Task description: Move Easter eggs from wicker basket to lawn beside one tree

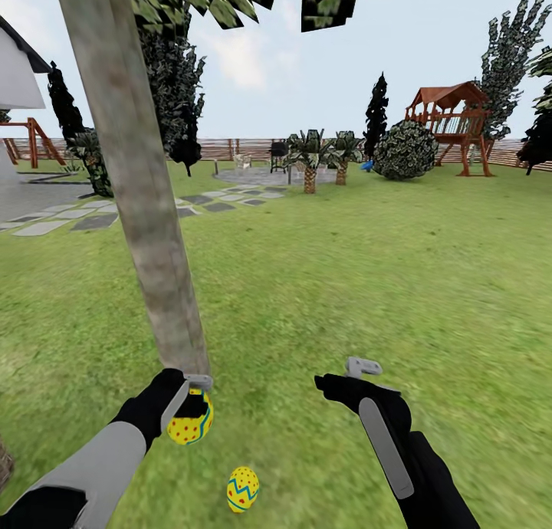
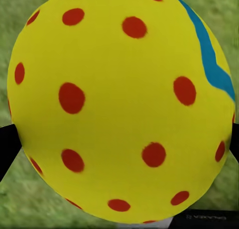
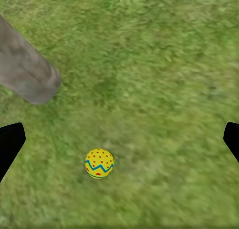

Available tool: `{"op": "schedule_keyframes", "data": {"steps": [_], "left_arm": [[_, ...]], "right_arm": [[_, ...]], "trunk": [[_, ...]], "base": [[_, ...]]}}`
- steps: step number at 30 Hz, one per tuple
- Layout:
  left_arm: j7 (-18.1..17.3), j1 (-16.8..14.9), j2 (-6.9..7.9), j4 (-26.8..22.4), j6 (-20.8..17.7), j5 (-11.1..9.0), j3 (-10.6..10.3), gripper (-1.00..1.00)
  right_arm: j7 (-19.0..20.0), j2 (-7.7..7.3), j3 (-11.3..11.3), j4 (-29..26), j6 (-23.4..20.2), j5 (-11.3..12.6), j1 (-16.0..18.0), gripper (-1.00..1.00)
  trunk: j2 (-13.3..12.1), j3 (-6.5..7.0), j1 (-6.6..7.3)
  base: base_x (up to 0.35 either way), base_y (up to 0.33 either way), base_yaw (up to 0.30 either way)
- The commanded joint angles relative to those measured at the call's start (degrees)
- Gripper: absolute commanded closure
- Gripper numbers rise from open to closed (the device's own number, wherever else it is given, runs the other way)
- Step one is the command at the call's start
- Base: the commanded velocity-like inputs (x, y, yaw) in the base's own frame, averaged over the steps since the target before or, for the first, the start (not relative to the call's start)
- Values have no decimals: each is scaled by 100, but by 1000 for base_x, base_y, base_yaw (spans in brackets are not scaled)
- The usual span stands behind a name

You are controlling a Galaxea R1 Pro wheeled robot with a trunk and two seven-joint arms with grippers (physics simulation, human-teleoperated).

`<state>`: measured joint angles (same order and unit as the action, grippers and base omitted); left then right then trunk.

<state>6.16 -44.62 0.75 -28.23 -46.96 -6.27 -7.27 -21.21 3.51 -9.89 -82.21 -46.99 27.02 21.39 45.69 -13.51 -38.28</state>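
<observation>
Low at the left of the head view, the left arm reaches forward with its end effector (image 1: 189, 406) clamped around an egg (image 1: 190, 420), held just in front of the foot of the tree (image 1: 138, 207); up close from the left wrist that held egg (image 2: 122, 107) is yellow with red dots and a blue band, a dark finger at either side. To the right, the right arm stretches forward at about the same height, its end effector (image 1: 343, 377) empty, the fingers (image 3: 10, 144) spread wide apart in the right wrist view. A second egg (image 1: 242, 489) lies on the lawn (image 1: 345, 284) between the two arms, near the trunk (its zigzag band shows plainly). Farther off stand grey stepping stones (image 1: 69, 218), short palms (image 1: 310, 157), a slatted fence (image 1: 230, 147) and a red playset (image 1: 452, 123) under a pale sky.
</observation>
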Motion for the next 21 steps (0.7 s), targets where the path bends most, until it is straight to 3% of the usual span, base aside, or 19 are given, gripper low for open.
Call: {"op": "schedule_keyframes", "data": {"steps": [1, 21], "left_arm": [[53, -7, 9, -8, -47, -59, -46, 100], [87, -12, 4, 2, -76, -41, -53, 100]], "right_arm": [[-59, 0, -4, -6, -12, 62, 5, -100], [-63, 9, -34, -38, 7, 54, 1, -100]], "trunk": [[49, -27, -24], [851, -386, -463]], "base": [[0, 0, 0], [0, 0, 0]]}}
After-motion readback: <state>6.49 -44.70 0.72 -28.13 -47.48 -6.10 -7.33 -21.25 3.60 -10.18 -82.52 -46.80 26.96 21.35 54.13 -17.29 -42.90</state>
